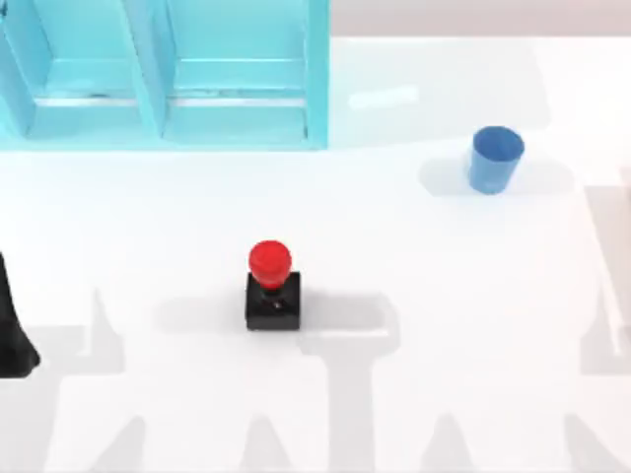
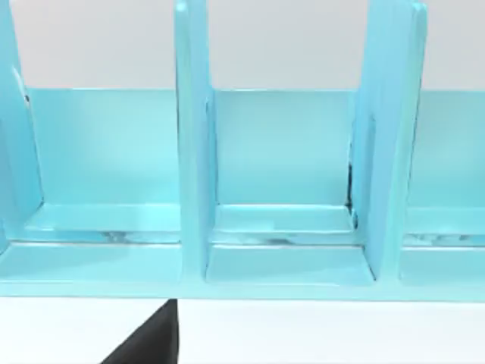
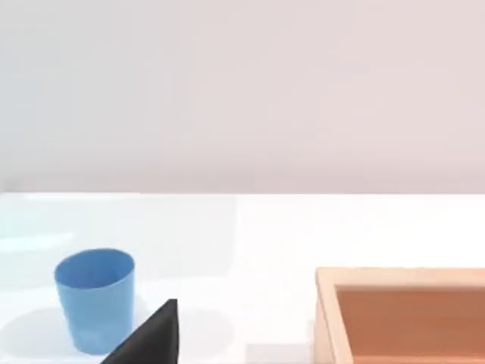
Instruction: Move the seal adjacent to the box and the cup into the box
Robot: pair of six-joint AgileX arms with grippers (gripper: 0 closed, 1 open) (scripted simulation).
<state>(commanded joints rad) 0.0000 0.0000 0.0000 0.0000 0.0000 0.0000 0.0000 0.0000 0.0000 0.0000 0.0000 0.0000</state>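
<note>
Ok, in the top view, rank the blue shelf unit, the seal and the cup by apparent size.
1. Blue shelf unit, by far the largest.
2. Seal.
3. Cup, close to the seal, so that order is unsure.

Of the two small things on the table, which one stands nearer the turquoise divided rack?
The plain blue handleless cup, upright on the white table at the right, level with the turquoise rack's front edge. The red-knobbed seal on its black square base stands farther forward, mid-table.

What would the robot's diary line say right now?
seal: table middle, untouched | cup: upright, right side | left arm: left edge
</note>
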